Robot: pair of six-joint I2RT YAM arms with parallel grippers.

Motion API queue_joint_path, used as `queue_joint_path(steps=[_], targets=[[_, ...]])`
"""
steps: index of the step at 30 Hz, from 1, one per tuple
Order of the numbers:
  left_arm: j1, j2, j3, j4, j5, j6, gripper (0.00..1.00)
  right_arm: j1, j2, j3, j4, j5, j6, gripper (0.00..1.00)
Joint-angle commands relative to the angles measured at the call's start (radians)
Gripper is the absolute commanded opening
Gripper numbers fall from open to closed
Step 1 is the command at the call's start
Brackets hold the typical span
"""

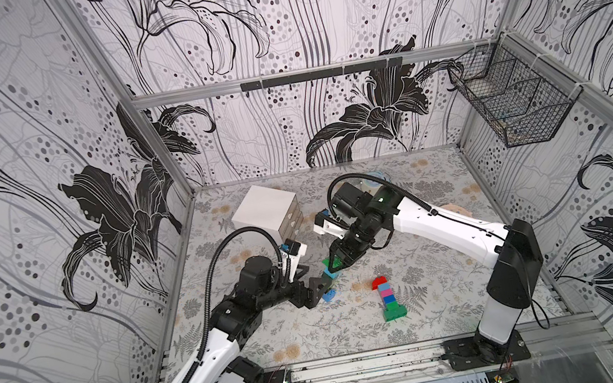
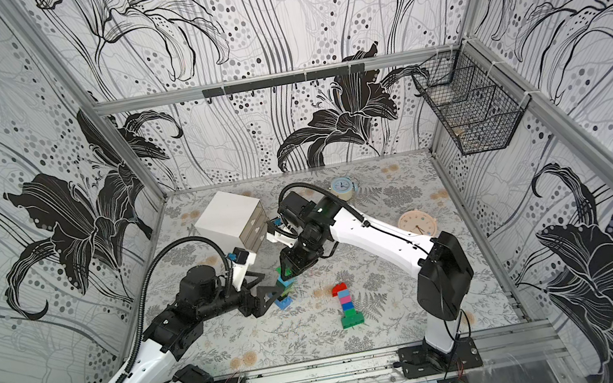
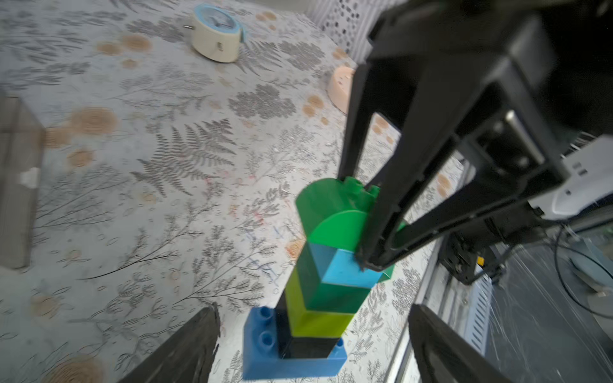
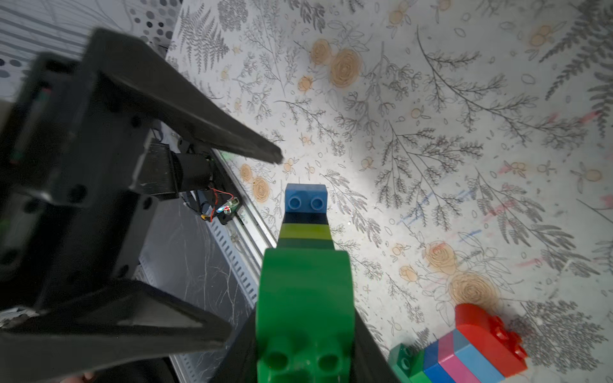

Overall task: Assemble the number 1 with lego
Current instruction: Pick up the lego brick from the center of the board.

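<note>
A tall lego stack (image 3: 328, 265) hangs in the air with its blue base (image 3: 265, 358) down, clear of the table: black, lime, dark green, light blue, then a green curved brick (image 4: 305, 298) on top. My right gripper (image 1: 334, 266) (image 4: 303, 358) is shut on that green top brick. My left gripper (image 3: 313, 348) (image 1: 318, 287) is open, one finger on each side of the blue base, touching neither side. A second lego piece (image 1: 388, 299) (image 2: 347, 306) lies flat to the right, red on top, then light blue, pink and blue on a green base.
A white drawer box (image 1: 266, 212) stands at the back left. A blue-rimmed clock (image 2: 343, 187) and a pink clock (image 2: 417, 223) lie behind the right arm. A wire basket (image 1: 513, 103) hangs on the right wall. A metal rail (image 1: 367, 363) runs along the front edge.
</note>
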Motion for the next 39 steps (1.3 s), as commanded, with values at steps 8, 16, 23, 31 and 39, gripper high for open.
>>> queue_joint_path(steps=[8,16,23,31,39], targets=[[-0.041,0.055,0.073,-0.010,-0.042,0.171,0.78,-0.005,0.009,0.031,-0.015,-0.097,0.021,0.23],[-0.073,0.109,0.118,-0.040,-0.108,0.228,0.62,-0.004,0.014,0.026,-0.005,-0.113,0.037,0.23],[-0.107,0.134,0.156,-0.086,-0.190,0.254,0.46,-0.005,0.029,0.017,0.014,-0.117,0.073,0.23],[-0.128,0.155,0.176,-0.132,-0.247,0.252,0.32,-0.019,0.049,-0.011,0.092,-0.154,0.157,0.28],[-0.132,0.178,0.177,-0.153,-0.294,0.166,0.29,-0.118,-0.044,-0.089,0.202,-0.091,0.271,0.80]])
